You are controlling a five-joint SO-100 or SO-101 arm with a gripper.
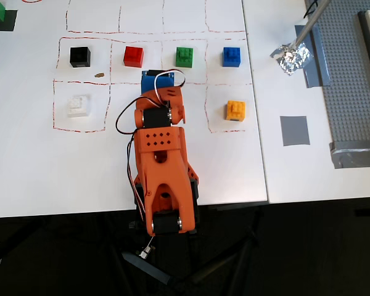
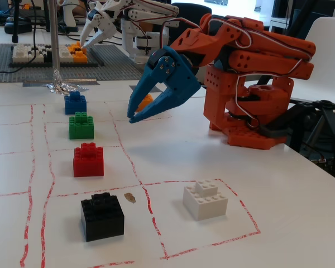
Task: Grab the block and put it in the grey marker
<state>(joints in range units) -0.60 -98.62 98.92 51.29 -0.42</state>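
Note:
The red block [image 1: 134,55] [image 2: 88,160] stands in a row of coloured blocks inside a red-dashed grid cell on the white table. The grey marker [image 1: 294,131], a flat grey square, lies far to the right in the overhead view; I cannot find it in the fixed view. My gripper [image 1: 154,75] [image 2: 130,114] has blue fingers a little apart and holds nothing. It hovers above the table just right of and behind the red block in the fixed view, without touching it. The orange arm covers most of it from above.
Black [image 1: 80,57], green [image 1: 184,56], blue [image 1: 232,56], orange-yellow [image 1: 235,111] and white [image 1: 79,105] blocks sit in nearby cells. Crumpled foil [image 1: 290,57] on a rod, grey tape strips and a grey baseplate [image 1: 357,92] lie at the right. A white arm [image 2: 117,17] stands at the back.

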